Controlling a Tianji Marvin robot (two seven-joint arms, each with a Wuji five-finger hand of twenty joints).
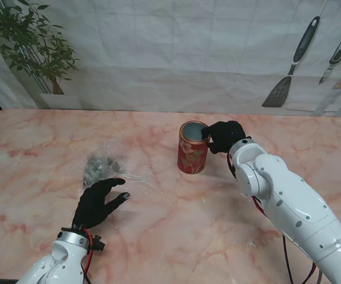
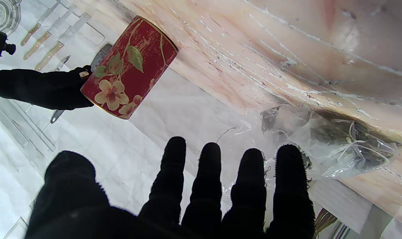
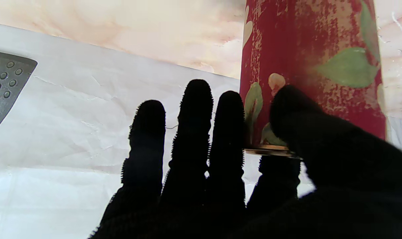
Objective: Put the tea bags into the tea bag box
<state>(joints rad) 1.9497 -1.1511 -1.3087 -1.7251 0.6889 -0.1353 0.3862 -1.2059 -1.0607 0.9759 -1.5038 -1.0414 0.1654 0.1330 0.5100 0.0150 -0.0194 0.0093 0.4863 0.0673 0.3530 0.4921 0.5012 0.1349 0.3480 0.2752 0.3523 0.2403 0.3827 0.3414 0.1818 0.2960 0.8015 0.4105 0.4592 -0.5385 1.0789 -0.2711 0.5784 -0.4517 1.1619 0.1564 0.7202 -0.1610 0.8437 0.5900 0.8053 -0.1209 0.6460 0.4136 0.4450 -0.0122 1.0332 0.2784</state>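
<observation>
Right hand (image 1: 222,136) pinches the tea bag box (image 1: 192,148) rim; left hand (image 1: 98,202) lies spread near the tea bags (image 1: 101,165).

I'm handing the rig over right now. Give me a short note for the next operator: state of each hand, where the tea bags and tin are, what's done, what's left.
Left hand: open, fingers spread, holding nothing, just on the near side of the tea bags, which lie in a clear plastic wrap on the table, left of the tin.
Right hand: at the rim of the red floral tea tin, thumb on the outer wall, one finger over the rim, steadying it. The tin stands upright, lid off.
Done: tin braced. Whether any bag is already inside cannot be seen.
Left: pick up the bags and put them in the tin.
</observation>
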